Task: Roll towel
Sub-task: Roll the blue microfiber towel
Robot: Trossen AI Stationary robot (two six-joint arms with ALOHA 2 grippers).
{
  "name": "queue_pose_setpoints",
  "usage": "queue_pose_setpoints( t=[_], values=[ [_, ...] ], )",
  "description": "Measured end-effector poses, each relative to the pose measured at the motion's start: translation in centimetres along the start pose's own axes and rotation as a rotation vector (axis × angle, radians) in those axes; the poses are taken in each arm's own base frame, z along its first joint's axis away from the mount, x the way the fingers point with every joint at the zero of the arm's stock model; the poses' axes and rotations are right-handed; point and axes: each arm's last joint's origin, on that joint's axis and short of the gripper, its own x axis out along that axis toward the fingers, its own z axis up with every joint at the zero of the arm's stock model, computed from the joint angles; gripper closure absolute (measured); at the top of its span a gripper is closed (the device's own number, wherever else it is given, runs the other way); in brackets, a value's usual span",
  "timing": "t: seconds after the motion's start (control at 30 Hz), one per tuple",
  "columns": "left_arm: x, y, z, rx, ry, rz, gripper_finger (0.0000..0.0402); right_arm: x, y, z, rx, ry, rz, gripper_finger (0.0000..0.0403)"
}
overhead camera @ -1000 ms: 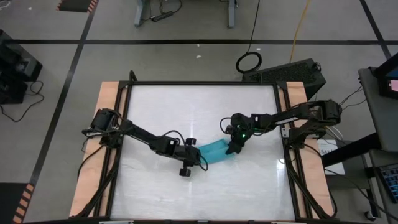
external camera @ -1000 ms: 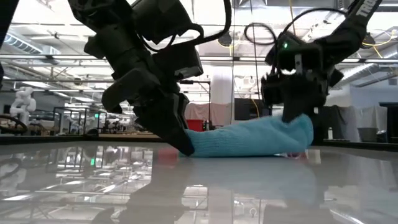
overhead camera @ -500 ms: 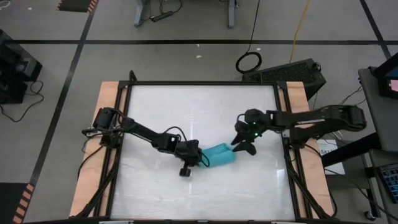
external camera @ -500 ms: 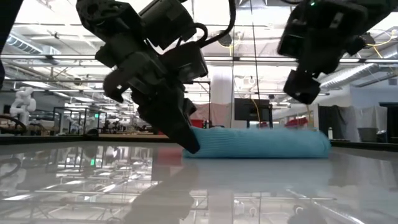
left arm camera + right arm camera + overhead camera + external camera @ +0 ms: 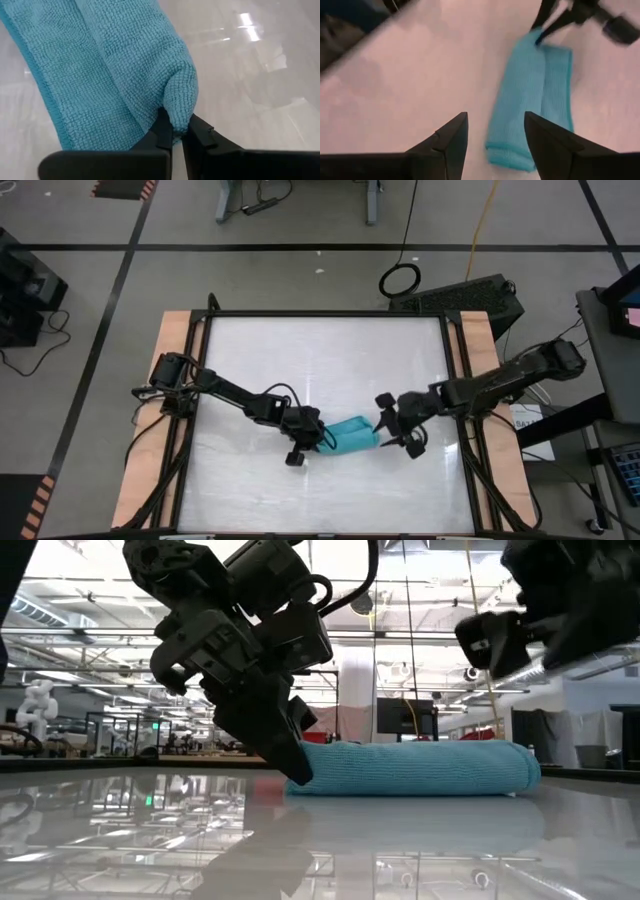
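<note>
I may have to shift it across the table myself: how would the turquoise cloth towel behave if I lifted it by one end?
The folded turquoise cloth towel would probably sag and come unfolded: it is soft knit, lying in loose layers. It looks light, since the left hand pinches a mere corner. On the glossy white tabletop it would likely slide rather than roll.

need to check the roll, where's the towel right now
In the high view the towel lies on the white table, toward its near edge and slightly right of centre, between the left gripper, shut on its end, and the open right gripper.
</note>
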Motion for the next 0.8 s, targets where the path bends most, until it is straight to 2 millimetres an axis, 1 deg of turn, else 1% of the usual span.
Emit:
queue_pose_setpoints(
  t=[0.2, 0.33, 0.53, 0.8],
  values=[
    [-0.1, 0.4, 0.0, -0.014, -0.004, -0.022, 0.0384, 2.8, 1.1, -0.8, -0.105, 0.100, -0.046, 0.0218],
    [-0.3, 0.8, 0.1, -0.041, -0.010, -0.038, 0.0384, 4.2, 1.2, -1.5, -0.144, 0.162, -0.094, 0.0218],
    [-0.4, 1.0, 0.2, -0.055, -0.019, -0.065, 0.0384, 5.7, 0.9, -2.5, -0.161, 0.238, -0.160, 0.0218],
    [-0.5, 1.4, 0.4, -0.080, -0.038, -0.109, 0.0384, 7.5, 0.3, -3.8, -0.126, 0.299, -0.157, 0.0218]
  ],
)
